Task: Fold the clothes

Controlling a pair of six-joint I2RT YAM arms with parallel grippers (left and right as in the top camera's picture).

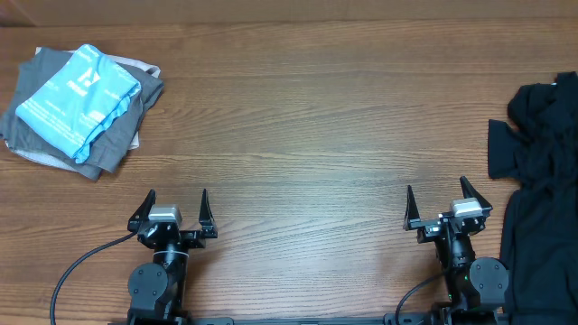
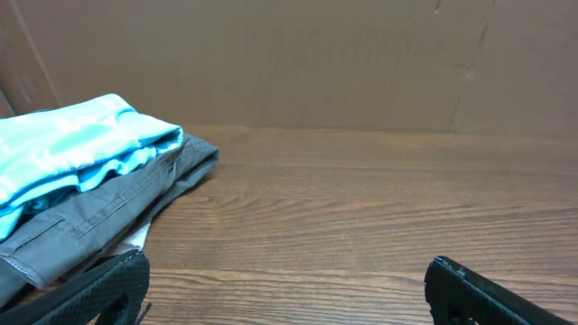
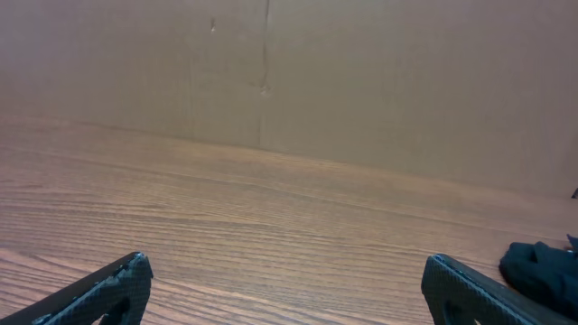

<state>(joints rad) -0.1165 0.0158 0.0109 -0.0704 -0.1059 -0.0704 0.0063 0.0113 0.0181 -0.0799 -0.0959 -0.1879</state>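
Observation:
A heap of black clothes [image 1: 542,171] lies crumpled at the table's right edge, running from the far right down to the front. A corner of it shows in the right wrist view [image 3: 542,266]. My right gripper [image 1: 436,197] is open and empty near the front edge, just left of the black heap; in its own view [image 3: 284,280] only bare wood lies between the fingers. My left gripper [image 1: 177,200] is open and empty at the front left, also over bare wood [image 2: 287,280].
A stack of folded clothes sits at the far left: a light blue piece [image 1: 79,97] on grey ones [image 1: 117,135]. The same stack shows in the left wrist view [image 2: 81,181]. A brown wall [image 3: 289,63] stands behind the wooden table [image 1: 307,135].

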